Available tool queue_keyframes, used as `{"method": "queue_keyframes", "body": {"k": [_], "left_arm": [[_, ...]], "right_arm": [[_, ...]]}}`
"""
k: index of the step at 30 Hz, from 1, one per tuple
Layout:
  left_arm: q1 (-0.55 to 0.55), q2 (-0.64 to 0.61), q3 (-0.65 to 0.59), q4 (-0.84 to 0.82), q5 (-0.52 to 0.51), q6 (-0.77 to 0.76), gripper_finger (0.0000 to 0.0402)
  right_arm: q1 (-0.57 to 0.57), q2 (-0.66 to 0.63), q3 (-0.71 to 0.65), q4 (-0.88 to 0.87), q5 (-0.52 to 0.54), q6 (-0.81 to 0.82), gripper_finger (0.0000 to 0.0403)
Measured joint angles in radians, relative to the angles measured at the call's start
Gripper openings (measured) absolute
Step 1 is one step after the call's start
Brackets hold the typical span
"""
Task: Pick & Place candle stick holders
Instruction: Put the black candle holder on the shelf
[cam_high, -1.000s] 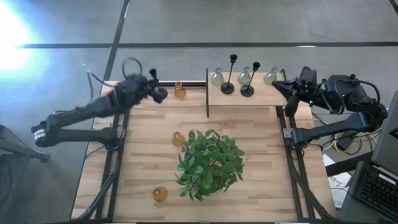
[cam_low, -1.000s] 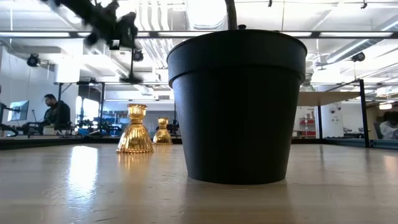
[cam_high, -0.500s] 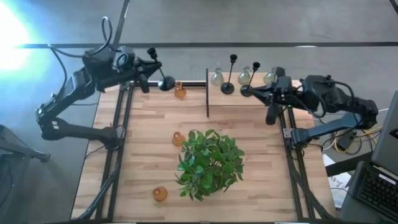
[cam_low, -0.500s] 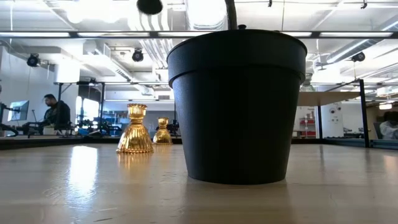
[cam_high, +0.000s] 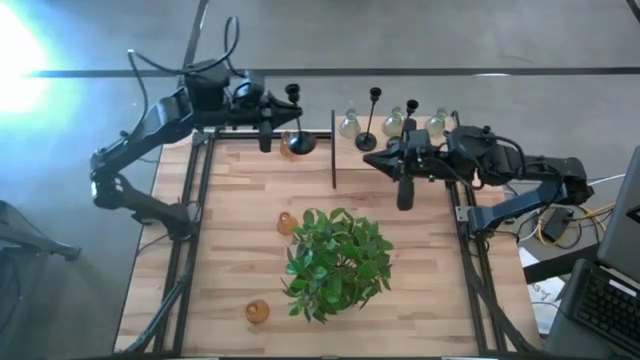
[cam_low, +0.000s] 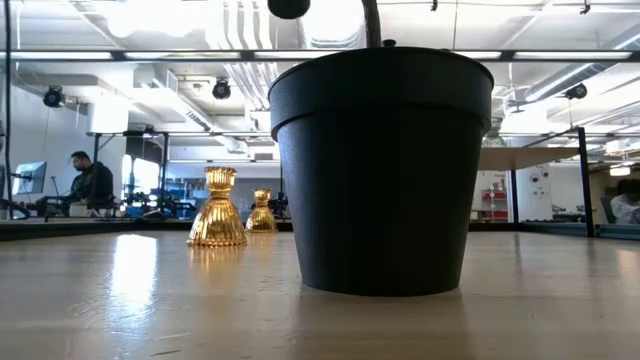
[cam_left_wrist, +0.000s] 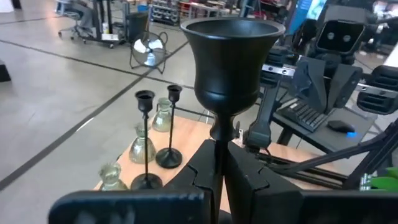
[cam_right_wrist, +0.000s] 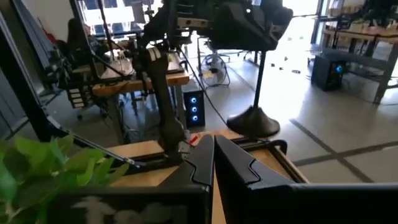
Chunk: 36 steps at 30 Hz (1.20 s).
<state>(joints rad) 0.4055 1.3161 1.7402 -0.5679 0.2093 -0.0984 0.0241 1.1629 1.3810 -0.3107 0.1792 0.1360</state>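
Observation:
My left gripper (cam_high: 284, 110) is over the table's far edge, shut on a black candle stick holder (cam_left_wrist: 229, 62). Its round base (cam_high: 298, 143) hangs above an amber holder and shows in the low view (cam_low: 288, 8). My right gripper (cam_high: 372, 160) is shut and empty, just in front of the raised shelf (cam_high: 440, 155). On the shelf stand two black holders (cam_high: 368, 120) and three clear glass ones (cam_high: 349, 125). Two more amber holders (cam_high: 286, 222) (cam_high: 257, 311) stand on their bases on the table. My left gripper pinches the black holder's thin stem (cam_left_wrist: 217, 140) between its two fingers, just below the cup. The fingers come about level from the table's left side and lie across the stem. The holder stands upright in the hold, its base (cam_right_wrist: 252, 121) down and lifted clear of the table.
A green leafy plant (cam_high: 335, 262) in a black pot (cam_low: 380, 170) fills the table's middle. A dark upright divider (cam_high: 333, 150) bounds the shelf's left end. People and desks show in the room beyond.
My left gripper has gone up and toward the table's right edge along the far edge, carrying the black holder upright and clear of the table. My right gripper has gone toward the table's left edge, from the shelf's right end to its front left.

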Motion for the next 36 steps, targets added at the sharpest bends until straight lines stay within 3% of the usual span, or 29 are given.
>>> {"method": "queue_keyframes", "body": {"k": [6,13,21,28,36], "left_arm": [[-0.036,0.087,0.063,0.035,0.065,0.034,0.0017],[-0.067,0.173,0.144,0.038,0.115,0.054,0.0017],[-0.098,0.225,0.221,0.071,0.171,0.077,0.0017],[-0.111,0.252,0.221,0.161,0.235,0.067,0.0017],[-0.115,0.265,0.220,0.185,0.292,0.052,0.0017]], "right_arm": [[-0.001,0.053,0.073,-0.002,0.003,-0.069,0.0020],[-0.010,0.116,0.144,-0.007,0.015,-0.128,0.0097],[-0.013,0.164,0.202,-0.014,0.143,-0.166,0.0166],[-0.018,0.209,0.238,-0.007,0.142,-0.165,0.0170],[-0.019,0.261,0.300,-0.015,0.138,-0.179,0.0137]]}}
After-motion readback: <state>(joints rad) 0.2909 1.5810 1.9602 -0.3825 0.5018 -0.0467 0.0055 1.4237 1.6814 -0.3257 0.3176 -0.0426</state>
